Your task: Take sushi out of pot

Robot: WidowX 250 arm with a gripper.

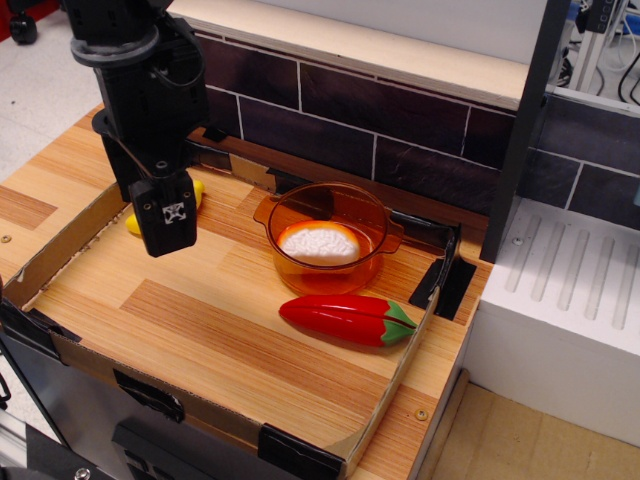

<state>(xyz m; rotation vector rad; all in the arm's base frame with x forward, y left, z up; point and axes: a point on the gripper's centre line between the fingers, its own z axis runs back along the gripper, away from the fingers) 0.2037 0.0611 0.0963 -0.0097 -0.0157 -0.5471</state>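
Observation:
The sushi, a small oval piece with a bumpy white top and orange edge, lies inside the transparent orange pot near the middle of the wooden tabletop. My gripper hangs to the left of the pot, apart from it and above the wood. Its black fingers point down and are wide open with nothing between them.
A long red chili pepper with a green stem lies just in front of the pot. A yellow banana is partly hidden behind the gripper at the left. A low cardboard rim borders the tabletop. A dark tiled wall stands behind.

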